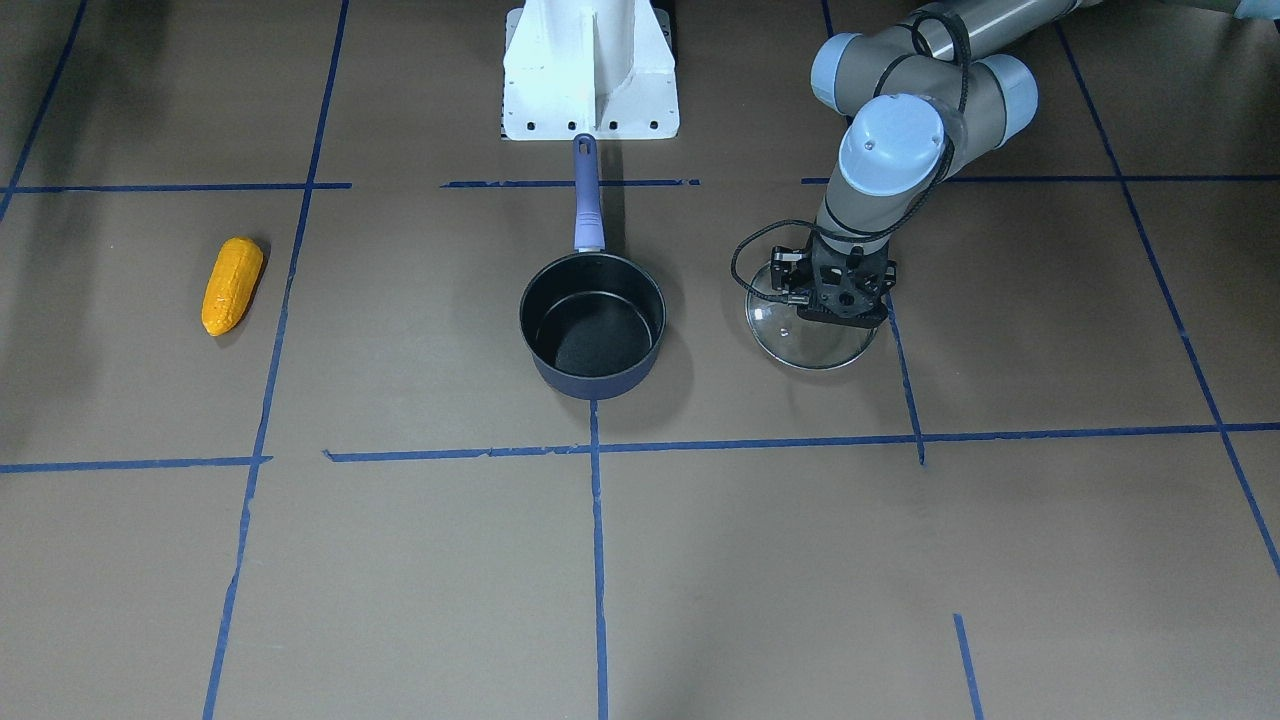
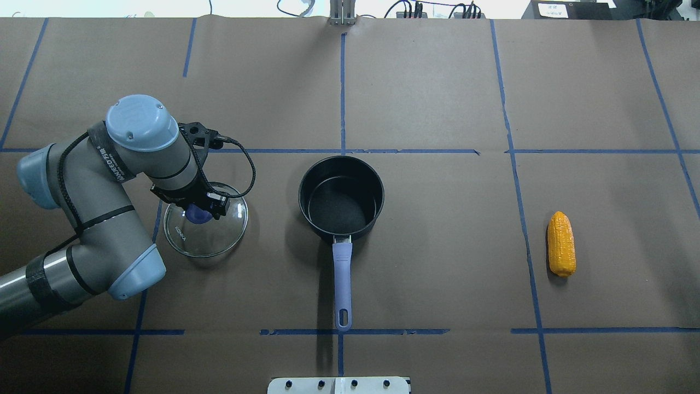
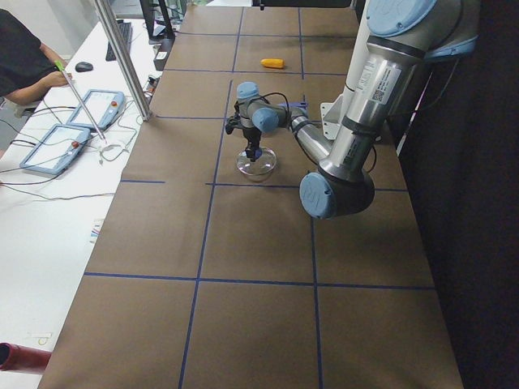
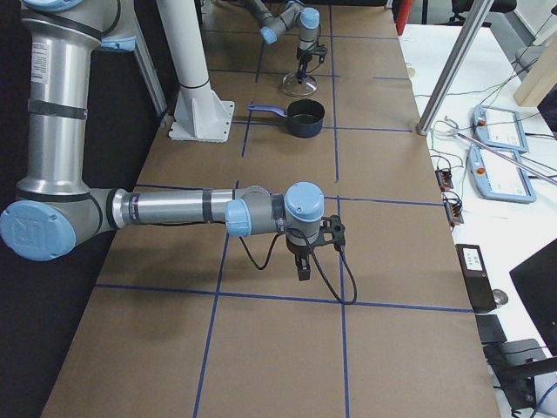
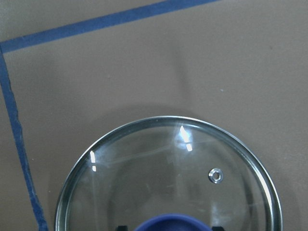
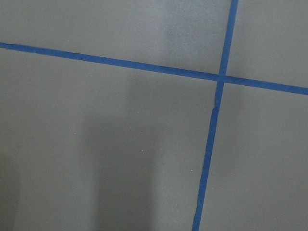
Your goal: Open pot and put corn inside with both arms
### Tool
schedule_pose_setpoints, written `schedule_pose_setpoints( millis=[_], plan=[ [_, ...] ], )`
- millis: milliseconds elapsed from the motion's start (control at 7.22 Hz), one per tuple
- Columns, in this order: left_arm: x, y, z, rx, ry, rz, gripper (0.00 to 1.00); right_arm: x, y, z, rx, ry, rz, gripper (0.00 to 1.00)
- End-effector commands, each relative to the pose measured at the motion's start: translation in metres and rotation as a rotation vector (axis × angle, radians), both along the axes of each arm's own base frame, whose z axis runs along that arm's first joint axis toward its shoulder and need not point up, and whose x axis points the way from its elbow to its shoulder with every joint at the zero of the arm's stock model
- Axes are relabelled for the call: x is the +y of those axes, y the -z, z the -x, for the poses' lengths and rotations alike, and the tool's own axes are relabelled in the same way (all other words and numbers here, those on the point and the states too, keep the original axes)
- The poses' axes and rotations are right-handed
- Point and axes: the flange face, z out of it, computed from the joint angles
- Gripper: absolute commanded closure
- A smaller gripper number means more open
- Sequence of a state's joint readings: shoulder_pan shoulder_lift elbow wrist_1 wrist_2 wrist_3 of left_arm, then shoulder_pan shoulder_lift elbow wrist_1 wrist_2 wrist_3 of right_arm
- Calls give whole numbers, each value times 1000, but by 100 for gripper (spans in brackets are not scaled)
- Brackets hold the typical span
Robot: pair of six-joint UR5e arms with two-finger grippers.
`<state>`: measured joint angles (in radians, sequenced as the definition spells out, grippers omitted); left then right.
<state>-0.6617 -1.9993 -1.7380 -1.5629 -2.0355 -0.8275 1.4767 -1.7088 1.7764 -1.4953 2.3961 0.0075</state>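
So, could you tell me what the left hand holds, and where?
The left hand straddles the blue knob of the glass lid lying on the table; clamping unclear.

I read "KONKA" printed on the glass lid (image 2: 225, 232) near its rim. White lettering on my left arm's (image 2: 109, 219) black band (image 2: 112, 162) is illegible.

A: Is the left gripper (image 2: 201, 210) gripping the knob (image 5: 173, 223)?
B: Unclear. The wrist view's edge cuts the knob off, and overhead the fingers are hidden.
A: Right gripper (image 4: 302, 266)?
B: Open and empty.
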Motion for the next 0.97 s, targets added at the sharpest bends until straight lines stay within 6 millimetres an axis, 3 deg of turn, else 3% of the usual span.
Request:
schedule_pose_setpoints(
  millis=[0,138,277,554,831],
  plan=[
    [-1,0,2,10,7,-3,0,0,1,5,-2,4,4,0],
    [-4,6,8,22,20,-9,0,0,2,15,-2,24,7,0],
    [-15,18,33,55,45,1,0,-2,11,37,-8,6,46,0],
    [-6,-2,134,125,88,66,0,-5,45,93,-82,-120,68,0],
    [9,-30,182,107,134,94,0,11,63,168,-116,-190,149,0]
  ],
)
